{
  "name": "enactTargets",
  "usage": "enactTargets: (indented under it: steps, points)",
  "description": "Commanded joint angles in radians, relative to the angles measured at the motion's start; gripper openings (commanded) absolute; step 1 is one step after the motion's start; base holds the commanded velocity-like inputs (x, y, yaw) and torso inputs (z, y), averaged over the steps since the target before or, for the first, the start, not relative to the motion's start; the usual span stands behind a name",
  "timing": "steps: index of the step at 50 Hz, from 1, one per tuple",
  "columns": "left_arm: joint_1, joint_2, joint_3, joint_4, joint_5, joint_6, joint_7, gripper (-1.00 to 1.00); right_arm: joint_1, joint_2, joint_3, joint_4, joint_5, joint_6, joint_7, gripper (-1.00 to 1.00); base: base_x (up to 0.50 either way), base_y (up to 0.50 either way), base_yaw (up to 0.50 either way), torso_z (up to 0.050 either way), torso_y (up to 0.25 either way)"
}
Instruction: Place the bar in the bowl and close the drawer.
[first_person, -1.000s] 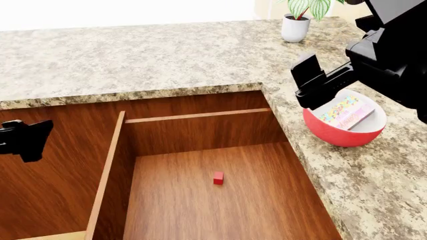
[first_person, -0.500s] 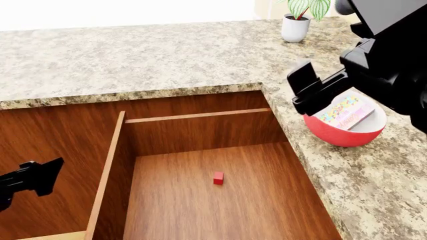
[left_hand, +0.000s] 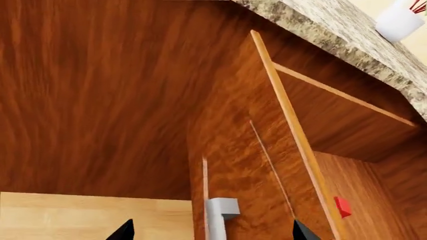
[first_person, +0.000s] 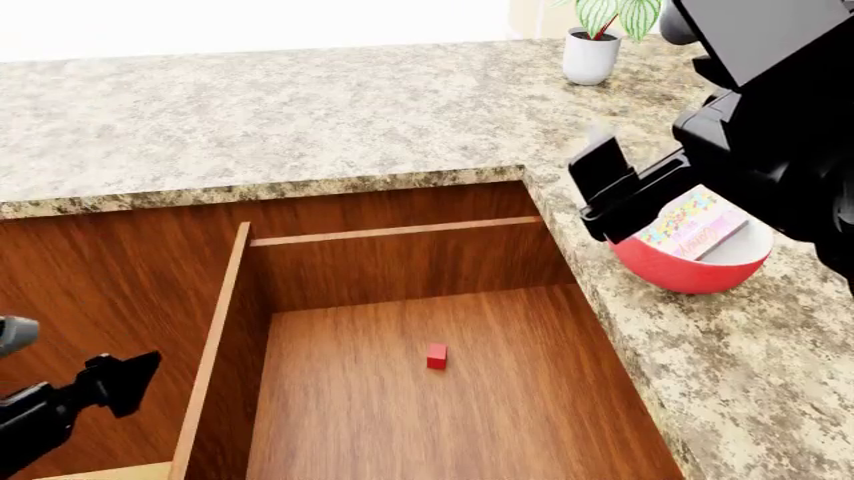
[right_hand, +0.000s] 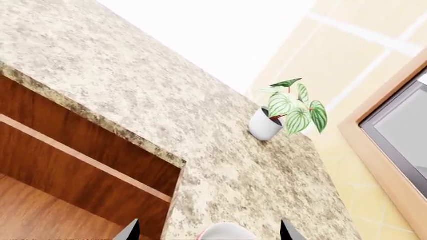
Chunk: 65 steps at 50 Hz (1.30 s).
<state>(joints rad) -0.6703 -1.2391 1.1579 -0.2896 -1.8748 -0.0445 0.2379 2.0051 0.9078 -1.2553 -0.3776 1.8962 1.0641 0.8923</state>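
Note:
The pale pink speckled bar (first_person: 690, 228) lies tilted inside the red bowl (first_person: 681, 272) on the counter at the right. My right gripper (first_person: 598, 195) hovers open just left of the bowl, nothing between its fingers; its wrist view catches only the bowl's white rim (right_hand: 223, 233). The reddish-brown drawer (first_person: 214, 340) stands pulled wide open below the counter edge. My left gripper (first_person: 118, 385) is open, low at the left, outside the drawer's left wall (left_hand: 287, 115).
A tiny red cube (first_person: 437, 356) sits on the drawer floor. A white pot with a plant (first_person: 591, 50) stands at the counter's back right. A silver bar handle (left_hand: 220, 215) and pale wood panel (left_hand: 80, 215) lie below the left gripper.
The left gripper has dropped lower and moved right, closer to the drawer's left wall. The right gripper has shifted slightly left of the bowl. The bar stays in the bowl.

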Motion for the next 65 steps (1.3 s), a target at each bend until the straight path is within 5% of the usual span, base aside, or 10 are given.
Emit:
enactTargets:
  steps: [1,22,51,65]
  points:
    - [-0.025,0.115,0.027,-0.173,0.007,-0.074,0.073,1.00,-0.005,-0.001,0.000,-0.004,-0.003,0.002,0.000,1.00,0.00,0.00,0.00,0.000,0.000]
    - [-0.064,0.214,0.083,-0.289,0.054,-0.197,0.154,1.00,-0.017,-0.001,0.005,-0.009,-0.005,-0.007,0.004,1.00,0.00,0.00,0.00,0.000,0.000]
    - [-0.142,0.402,0.135,-0.510,0.100,-0.340,0.442,1.00,-0.021,-0.002,0.010,-0.011,-0.005,0.000,0.006,1.00,0.00,0.00,0.00,0.000,0.000]
    - [-0.189,0.463,0.144,-0.483,0.096,-0.399,0.393,1.00,-0.024,0.003,0.015,-0.021,-0.001,-0.001,0.011,1.00,0.00,0.00,0.00,0.000,0.000]
